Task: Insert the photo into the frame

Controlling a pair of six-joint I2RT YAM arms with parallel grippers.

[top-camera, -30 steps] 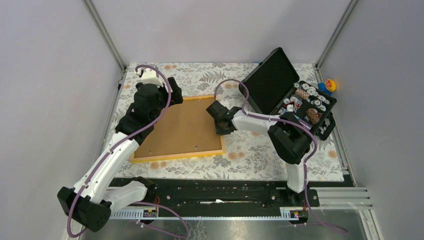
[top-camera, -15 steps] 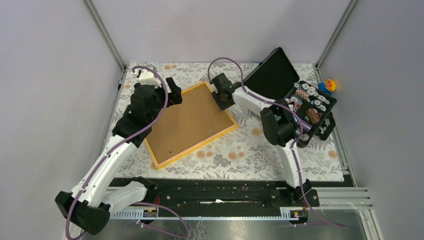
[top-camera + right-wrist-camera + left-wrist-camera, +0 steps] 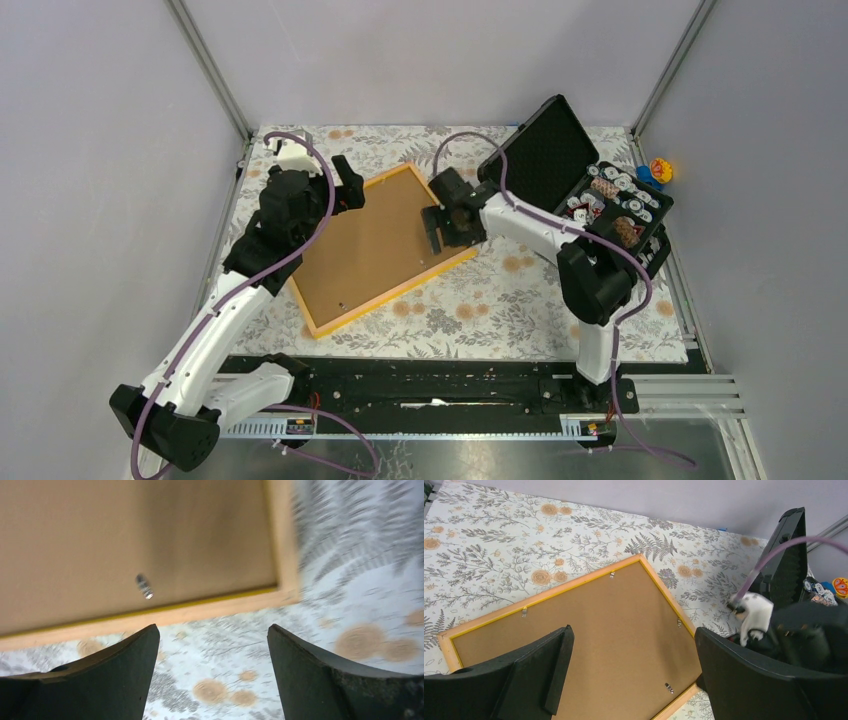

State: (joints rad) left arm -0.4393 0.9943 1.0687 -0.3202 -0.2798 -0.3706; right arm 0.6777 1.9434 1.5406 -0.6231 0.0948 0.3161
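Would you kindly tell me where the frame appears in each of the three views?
Top external: the frame lies tilted in the middle of the picture.
Left wrist: the frame fills the lower middle, back side up.
Right wrist: the frame shows one corner, in the upper part.
Shared landmark: the brown backing board inside it.

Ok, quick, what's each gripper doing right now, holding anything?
Left gripper: open, holding nothing.
Right gripper: open, holding nothing, by the edge of the frame.
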